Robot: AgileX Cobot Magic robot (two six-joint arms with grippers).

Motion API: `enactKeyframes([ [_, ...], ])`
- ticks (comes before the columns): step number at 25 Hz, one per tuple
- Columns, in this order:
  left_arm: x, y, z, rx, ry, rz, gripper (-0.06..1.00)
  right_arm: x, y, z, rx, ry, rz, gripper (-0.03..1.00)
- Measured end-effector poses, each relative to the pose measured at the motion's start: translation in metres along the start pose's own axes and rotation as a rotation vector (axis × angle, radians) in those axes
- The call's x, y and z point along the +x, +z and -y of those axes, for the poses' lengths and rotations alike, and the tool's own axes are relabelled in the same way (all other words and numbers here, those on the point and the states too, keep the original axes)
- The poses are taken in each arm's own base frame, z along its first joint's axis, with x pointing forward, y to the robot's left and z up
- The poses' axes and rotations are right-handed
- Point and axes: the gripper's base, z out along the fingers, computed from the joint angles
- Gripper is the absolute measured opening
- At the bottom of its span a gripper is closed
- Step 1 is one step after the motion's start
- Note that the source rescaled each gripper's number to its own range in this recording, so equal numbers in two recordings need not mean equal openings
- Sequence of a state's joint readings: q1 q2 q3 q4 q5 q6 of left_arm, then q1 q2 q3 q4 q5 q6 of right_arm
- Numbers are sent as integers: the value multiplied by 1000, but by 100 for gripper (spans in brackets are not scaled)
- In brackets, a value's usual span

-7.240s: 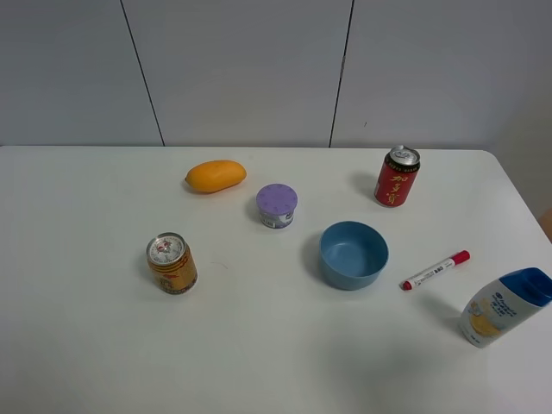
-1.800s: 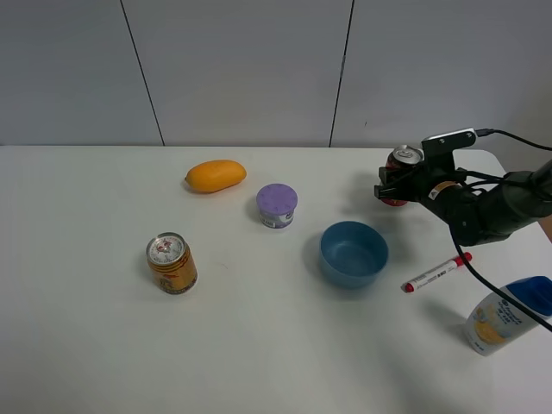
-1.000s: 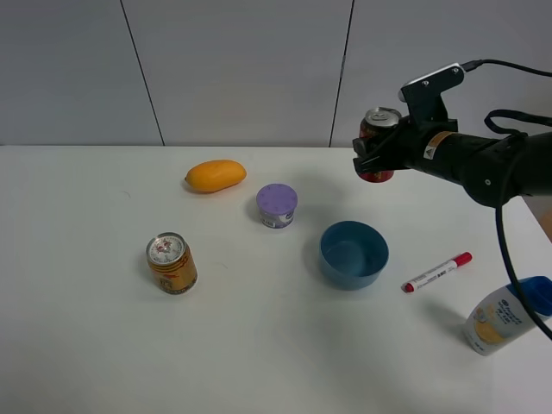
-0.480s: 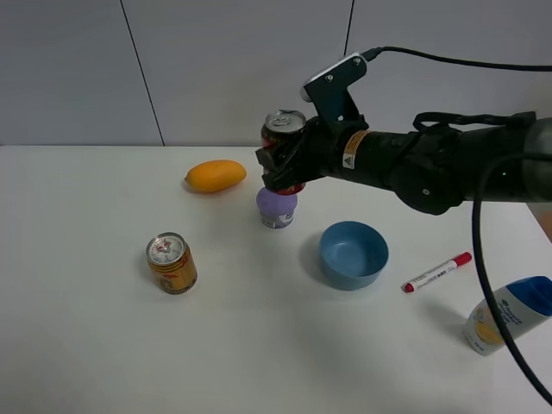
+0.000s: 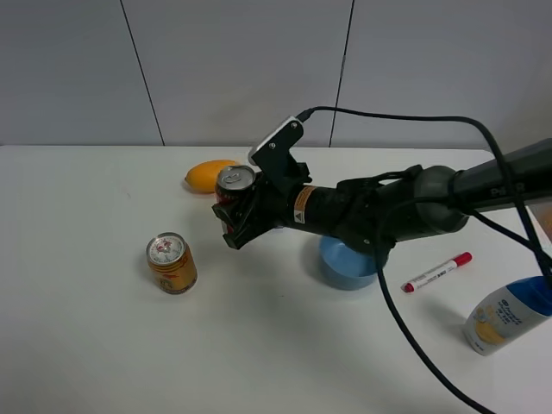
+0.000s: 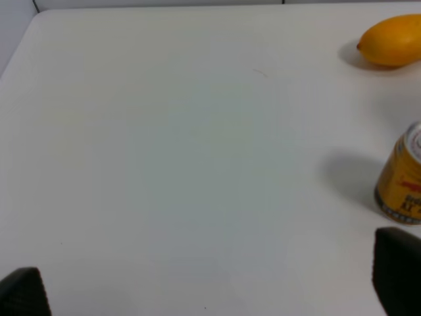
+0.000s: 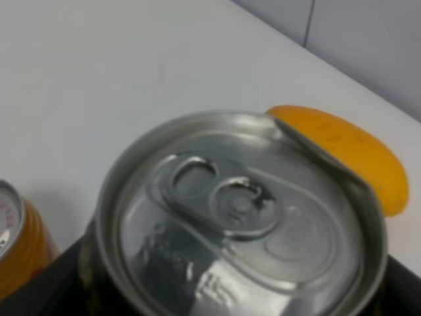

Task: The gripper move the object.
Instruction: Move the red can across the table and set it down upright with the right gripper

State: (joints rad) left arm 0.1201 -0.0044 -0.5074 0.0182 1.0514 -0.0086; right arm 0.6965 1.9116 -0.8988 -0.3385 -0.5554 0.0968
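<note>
My right gripper reaches across the middle to the left part of the table. It is shut on the red can and holds it upright above the table, between the mango and the gold-yellow can. The right wrist view shows the can's silver top and pull-tab close up, with dark jaws on both sides. My left gripper is open and empty over bare table; it does not show in the exterior high view.
A gold-yellow can stands to the front left of the held can. A mango lies behind it. The arm partly covers a blue bowl. A red marker and a shampoo bottle lie at the right.
My right gripper closed on the red can at the back right, lifted it and carried it left across the table, lowering it toward the gold-yellow can.
</note>
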Motion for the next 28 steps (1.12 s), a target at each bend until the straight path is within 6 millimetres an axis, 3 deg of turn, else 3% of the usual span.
enactKeyframes([
  [5,0,0,0,0,0,0,100,19,10,-11,-110,-120,-14,0],
  [17,0,0,0,0,1,0,100,52,26,-17,-146,-93,-61,0],
  [28,0,0,0,1,1,0,100,54,27,-17,-147,-99,-38,0],
])
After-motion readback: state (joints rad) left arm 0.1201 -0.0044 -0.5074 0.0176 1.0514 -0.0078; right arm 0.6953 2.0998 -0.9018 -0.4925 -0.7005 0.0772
